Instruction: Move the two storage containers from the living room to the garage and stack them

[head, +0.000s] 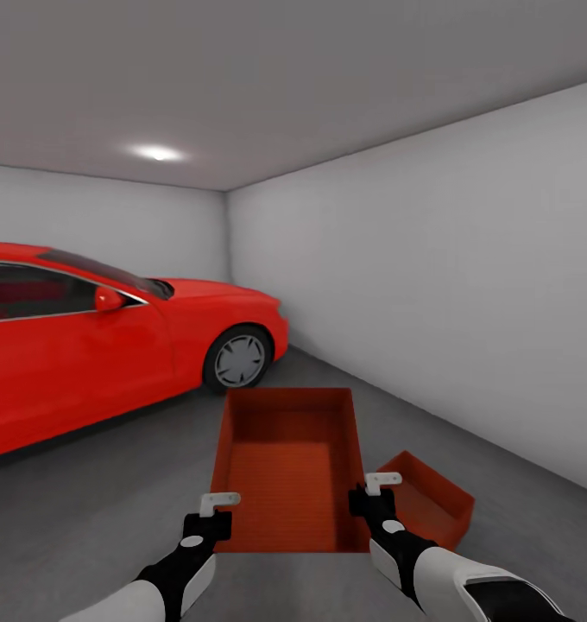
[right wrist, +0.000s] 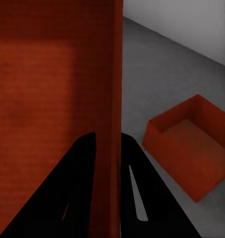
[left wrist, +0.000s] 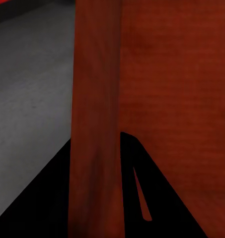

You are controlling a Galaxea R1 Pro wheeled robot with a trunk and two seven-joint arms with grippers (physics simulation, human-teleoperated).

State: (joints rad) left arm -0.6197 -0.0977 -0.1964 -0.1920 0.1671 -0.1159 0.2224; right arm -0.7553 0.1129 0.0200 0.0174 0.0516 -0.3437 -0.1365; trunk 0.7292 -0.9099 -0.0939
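I hold one red-orange storage container (head: 289,471) level above the dark grey floor (head: 86,510) of the garage. My left gripper (head: 214,511) is shut on its left wall near the front corner, and my right gripper (head: 369,494) is shut on its right wall. Each wrist view shows a wall pinched between dark fingers: the left wall (left wrist: 95,99) and the right wall (right wrist: 110,74). The other storage container (head: 430,505) sits on the floor just right of the held one and lower, turned at an angle, also seen as an open box (right wrist: 191,148).
A red car (head: 95,345) is parked at the left, its front wheel (head: 239,358) just beyond the held container. A white side wall (head: 466,285) runs along the right and a back wall (head: 112,216) closes the room. Bare concrete lies between car and wall.
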